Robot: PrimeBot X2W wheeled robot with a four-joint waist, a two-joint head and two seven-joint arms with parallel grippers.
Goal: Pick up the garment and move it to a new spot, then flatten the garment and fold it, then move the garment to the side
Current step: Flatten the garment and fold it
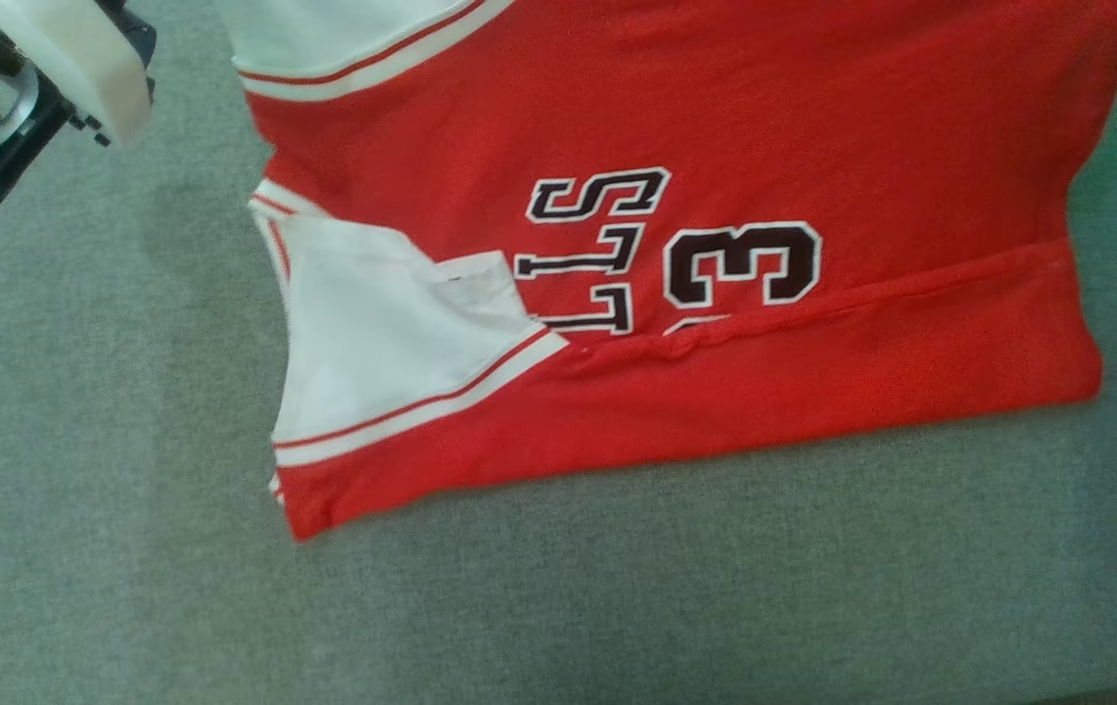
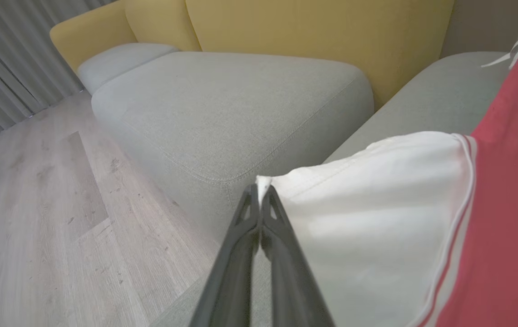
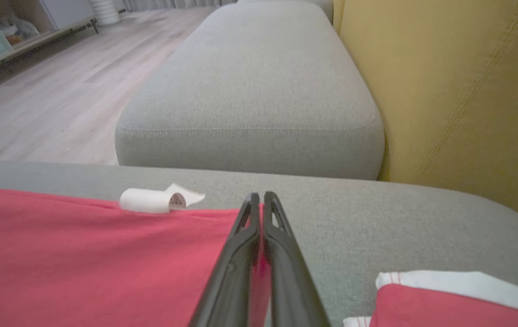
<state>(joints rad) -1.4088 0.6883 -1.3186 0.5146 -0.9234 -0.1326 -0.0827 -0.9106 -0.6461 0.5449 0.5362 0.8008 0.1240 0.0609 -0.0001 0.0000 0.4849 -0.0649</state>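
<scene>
The garment is a red jersey with white sleeves and black lettering. It lies on the grey cushion, its near edge folded over in a band. In the left wrist view my left gripper is shut on the corner of the white sleeve, which hangs lifted off the cushion. In the right wrist view my right gripper is shut on the red hem, with red cloth showing between the fingers. My left wrist housing sits at the upper left of the head view.
A second grey seat cushion lies beyond the garment, beside the yellow sofa back. Wooden floor and a grey curtain lie off the sofa's edge. A white label sticks out of the hem.
</scene>
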